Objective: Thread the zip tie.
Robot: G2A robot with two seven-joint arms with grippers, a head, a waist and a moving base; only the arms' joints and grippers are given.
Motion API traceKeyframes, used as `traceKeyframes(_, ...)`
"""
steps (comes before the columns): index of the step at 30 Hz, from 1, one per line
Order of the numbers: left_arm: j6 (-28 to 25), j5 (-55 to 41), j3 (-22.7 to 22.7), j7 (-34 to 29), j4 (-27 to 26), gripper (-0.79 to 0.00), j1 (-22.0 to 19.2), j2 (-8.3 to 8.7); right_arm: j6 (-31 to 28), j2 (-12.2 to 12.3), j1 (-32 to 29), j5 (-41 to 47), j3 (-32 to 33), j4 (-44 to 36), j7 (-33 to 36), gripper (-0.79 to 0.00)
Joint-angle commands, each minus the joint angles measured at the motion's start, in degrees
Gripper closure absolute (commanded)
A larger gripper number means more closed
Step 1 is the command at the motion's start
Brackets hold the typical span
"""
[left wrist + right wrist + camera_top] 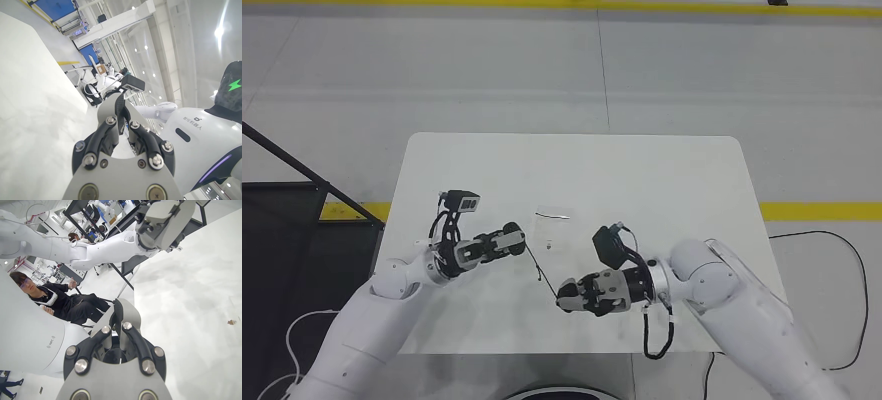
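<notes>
The zip tie (539, 272) is just a hair-thin dark line, one end vanishing between the pressed-together fingers of the left gripper (522, 241), the other inside those of the right gripper (561, 295), and which end carries the head is too small to tell. Out past the fingertips on the table (662, 180), a brownish speck (548, 243) and a thin clear strip (553, 212) are too tiny to name.
</notes>
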Motion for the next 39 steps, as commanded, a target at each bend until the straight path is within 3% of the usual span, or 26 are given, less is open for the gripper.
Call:
traceKeyframes(1,-0.2,-0.3,-0.4,0.2,0.2,0.000,0.0,0.10,-0.6,1.0,-0.6,0.0,-0.1,-1.1,-0.6,0.000)
traceKeyframes(10,-0.5,-1.0,-2.0,0.5,-0.2,0.000,1.0,0.67,-3.6,5.8,-1.3,0.6,-2.3,-4.6,-3.6,0.000)
traceKeyframes(16,-0.6,-0.9,-1.9,0.6,-0.6,0.000,1.5,0.84,-3.5,7.6,0.7,2.1,-4.5,-4.0,-3.5,0.000)
traceKeyframes(33,-1.2,0.7,0.2,1.2,-0.6,0.000,0.8,1.05,-1.9,8.1,4.2,4.9,-6.2,-0.6,-4.2,0.000)
traceKeyframes(39,-5.2,2.9,-0.2,5.2,-0.2,0.000,1.5,1.05,1.4,7.6,4.3,2.8,-5.7,0.3,-7.7,0.000)
